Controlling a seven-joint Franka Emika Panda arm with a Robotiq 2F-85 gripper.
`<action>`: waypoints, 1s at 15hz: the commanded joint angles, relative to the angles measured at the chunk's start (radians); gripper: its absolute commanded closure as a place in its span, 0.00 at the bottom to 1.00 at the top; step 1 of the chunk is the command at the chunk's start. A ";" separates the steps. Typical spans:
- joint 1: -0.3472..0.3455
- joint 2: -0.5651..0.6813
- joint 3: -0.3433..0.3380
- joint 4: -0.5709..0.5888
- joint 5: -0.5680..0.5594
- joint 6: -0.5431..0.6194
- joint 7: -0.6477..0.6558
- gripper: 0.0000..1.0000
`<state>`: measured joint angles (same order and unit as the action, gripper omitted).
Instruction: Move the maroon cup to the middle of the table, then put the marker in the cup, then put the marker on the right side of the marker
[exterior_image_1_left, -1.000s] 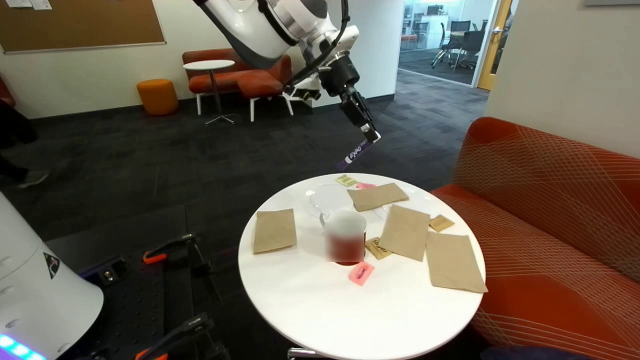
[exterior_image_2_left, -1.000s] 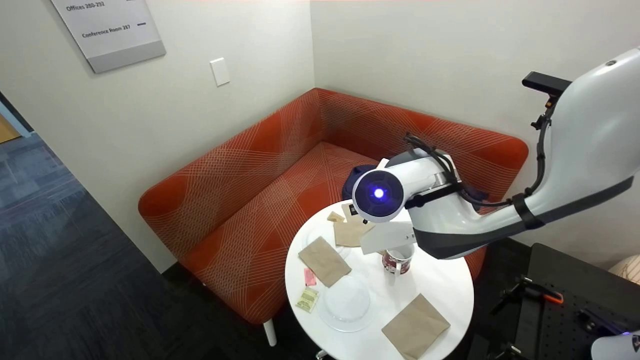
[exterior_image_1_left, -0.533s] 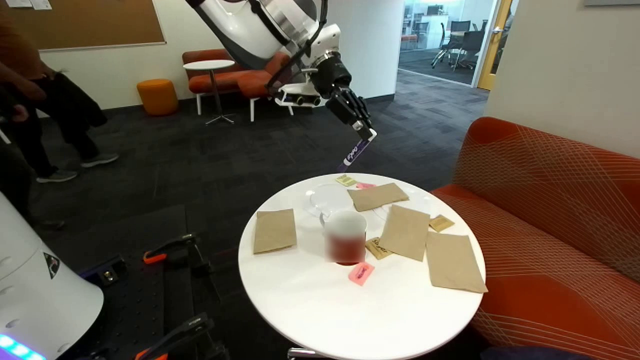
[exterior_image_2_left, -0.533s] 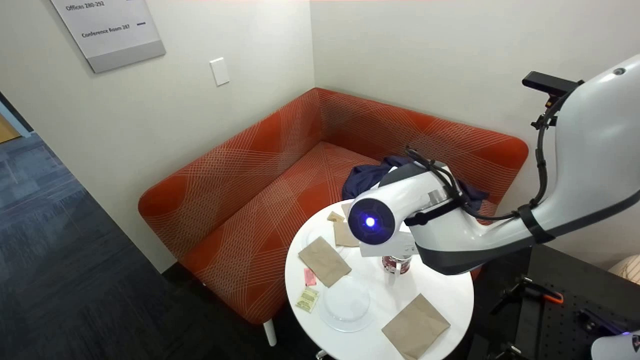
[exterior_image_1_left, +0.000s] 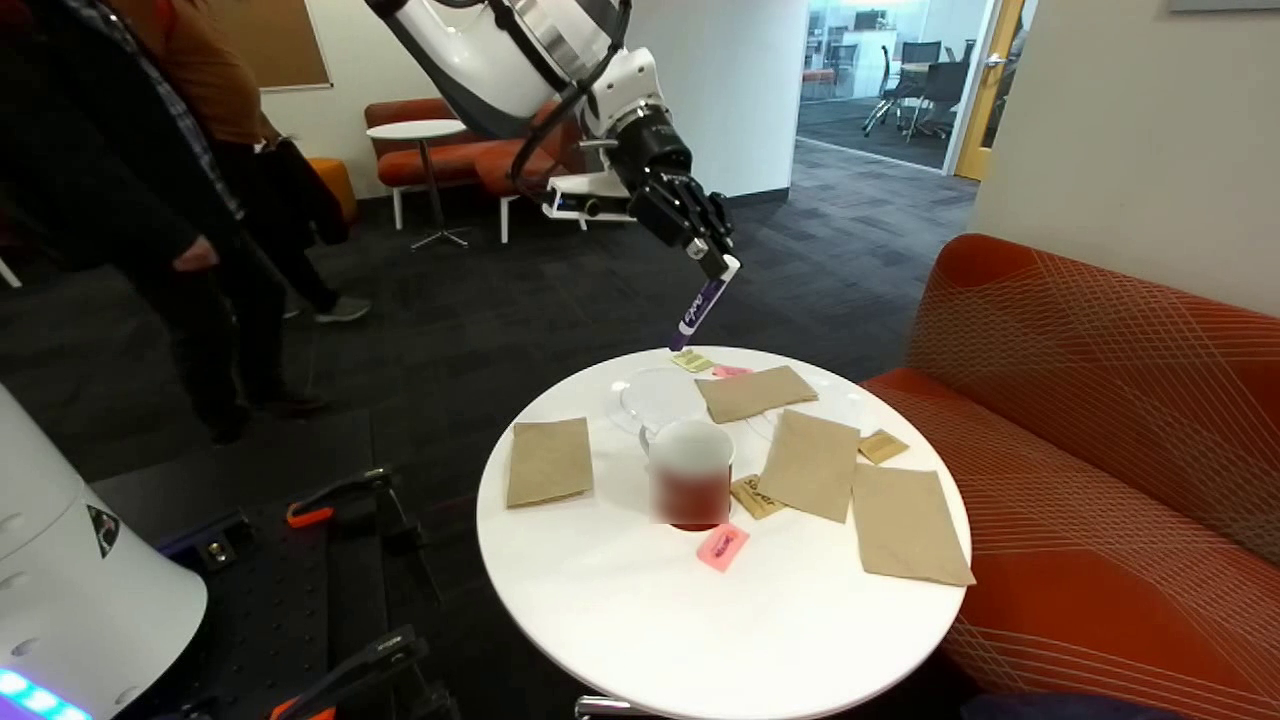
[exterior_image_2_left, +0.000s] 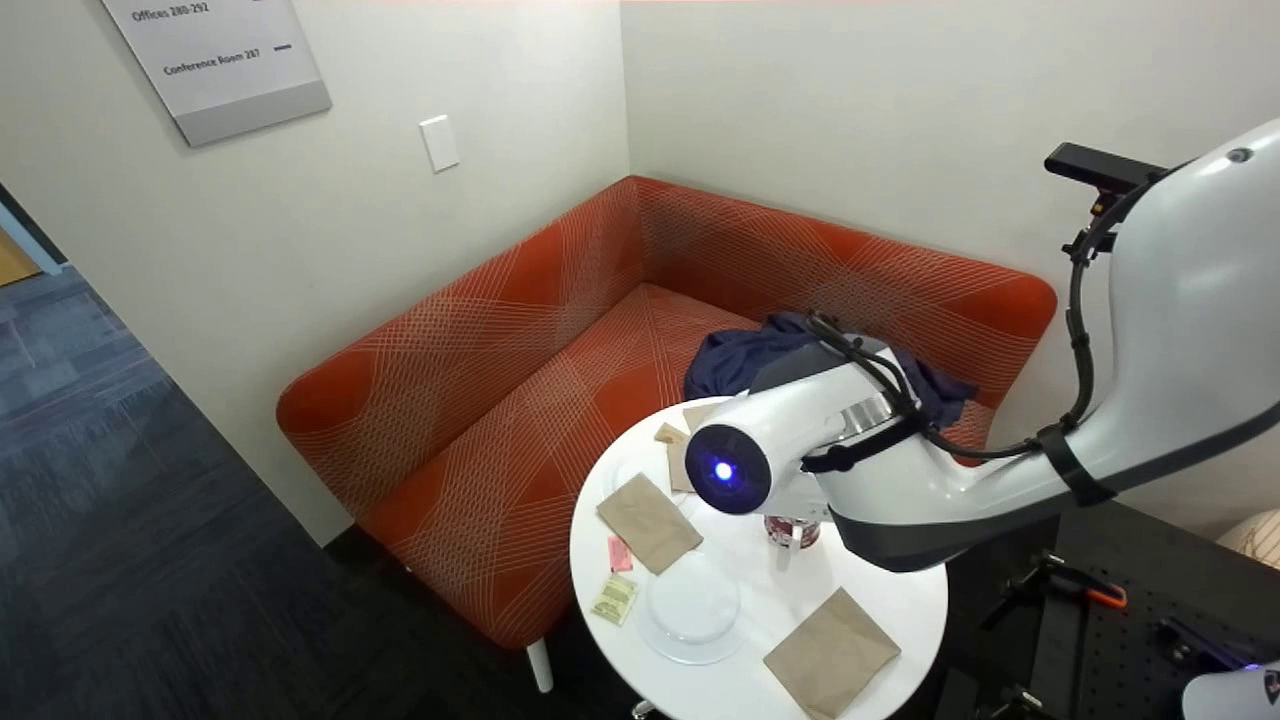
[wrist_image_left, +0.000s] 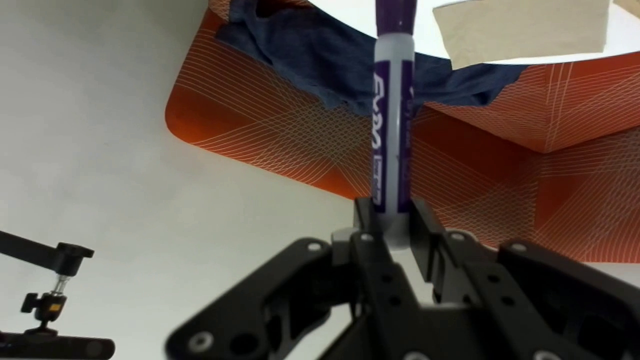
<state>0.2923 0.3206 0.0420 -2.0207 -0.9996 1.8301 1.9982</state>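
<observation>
Against the corner walls (exterior_image_2_left: 860, 120), red sofa (exterior_image_2_left: 560, 400) patterned with thin pale lines. Robot arm (exterior_image_2_left: 960, 500), white with dark bands, blocks part of the table (exterior_image_1_left: 690, 630), round with a plain white top, in an exterior view. Dark blue cloth (exterior_image_2_left: 735, 362) lies on the sofa, partly behind the arm. At the arm's end: the gripper (wrist_image_left: 393, 220), black, slanting downward. On the tabletop: four tan papers (exterior_image_1_left: 811, 465) and a clear plate (exterior_image_2_left: 692, 605). Near the table's middle: the maroon cup (exterior_image_1_left: 690, 480), standing upright; its upper part is hidden by the arm in an exterior view. Pinched by its white end between the two fingers (wrist_image_left: 425, 225): the marker (wrist_image_left: 393, 135), white and purple, lettered EXPO, tilted, purple cap end lowest, outside the cup and apart from it. Packets: pink packet (exterior_image_1_left: 722, 547) just beside the cup; tan packet (exterior_image_1_left: 757, 496) between the cup and a tan paper; yellow-green packet (exterior_image_1_left: 692, 360) and second pink packet (exterior_image_1_left: 731, 371) near the table edge.
</observation>
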 joint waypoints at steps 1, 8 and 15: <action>-0.015 0.026 0.024 0.046 -0.010 -0.074 0.058 0.95; -0.023 0.040 0.041 0.049 -0.005 -0.071 0.075 0.95; 0.009 0.075 0.047 0.073 -0.022 -0.165 0.244 0.95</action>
<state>0.2966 0.3715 0.0718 -1.9742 -1.0018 1.7305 2.1621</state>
